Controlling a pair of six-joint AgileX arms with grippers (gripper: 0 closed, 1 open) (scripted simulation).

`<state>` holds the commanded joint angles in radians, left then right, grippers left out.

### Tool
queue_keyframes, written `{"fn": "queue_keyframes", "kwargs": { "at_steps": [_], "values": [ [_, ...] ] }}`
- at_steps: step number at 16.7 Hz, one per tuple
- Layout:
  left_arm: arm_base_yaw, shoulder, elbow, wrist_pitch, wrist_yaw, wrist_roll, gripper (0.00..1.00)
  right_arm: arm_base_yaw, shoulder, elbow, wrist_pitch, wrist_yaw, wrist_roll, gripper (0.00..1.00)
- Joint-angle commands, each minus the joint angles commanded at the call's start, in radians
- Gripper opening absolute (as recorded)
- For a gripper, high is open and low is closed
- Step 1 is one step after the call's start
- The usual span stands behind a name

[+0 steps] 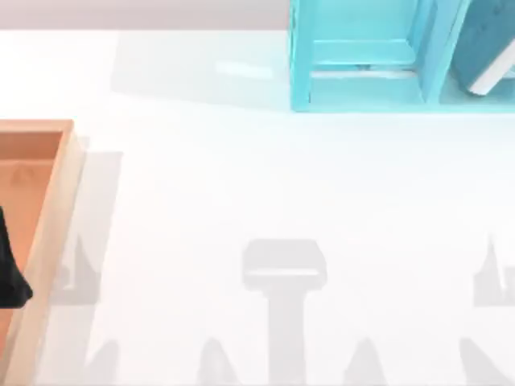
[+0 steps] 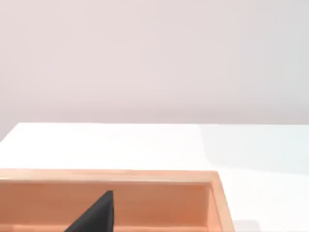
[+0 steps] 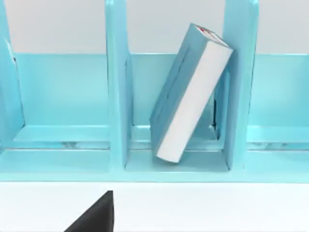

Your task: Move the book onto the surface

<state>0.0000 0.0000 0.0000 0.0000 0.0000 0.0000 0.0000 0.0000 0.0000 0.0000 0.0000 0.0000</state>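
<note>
1. At the far left of the top view, well apart from the shelf unit (image 1: 366, 56), a wooden tray (image 1: 48, 233) is seen on the surface (image 1: 265, 185); the dark left gripper (image 1: 10, 273) is held over the tray's interior. Whether its jaws are spread or pressed together cannot be told.
2. The shelf unit is stood at the far edge of the surface, right of centre, divided by upright partitions into compartments.
3. The book (image 3: 190, 94) is found inside one compartment of the shelf unit, tilted, its top leaned against the partition on one side and its lower corner rested on the compartment floor, white page edges turned outward.
4. The book's long axis is run steeply up from the compartment floor, slanted rather than upright.
5. The right gripper (image 3: 94, 215) is shown as a dark tip in front of the shelf unit, facing the book's compartment; its jaw state cannot be told.
6. The right arm is judged the nearer to the book.
</note>
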Motion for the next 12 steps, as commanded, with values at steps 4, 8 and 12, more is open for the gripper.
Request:
{"fn": "queue_keyframes", "kwargs": {
  "at_steps": [4, 8, 12],
  "values": [
    [0.000, 0.000, 0.000, 0.000, 0.000, 0.000, 1.00, -0.005, 0.031, 0.007, 0.016, 0.000, 0.005, 1.00],
    [0.000, 0.000, 0.000, 0.000, 0.000, 0.000, 1.00, -0.023, 0.220, 0.054, 0.110, -0.010, 0.046, 1.00],
    [0.000, 0.000, 0.000, 0.000, 0.000, 0.000, 1.00, -0.032, 0.574, 0.172, 0.303, -0.043, 0.126, 1.00]
  ]
}}
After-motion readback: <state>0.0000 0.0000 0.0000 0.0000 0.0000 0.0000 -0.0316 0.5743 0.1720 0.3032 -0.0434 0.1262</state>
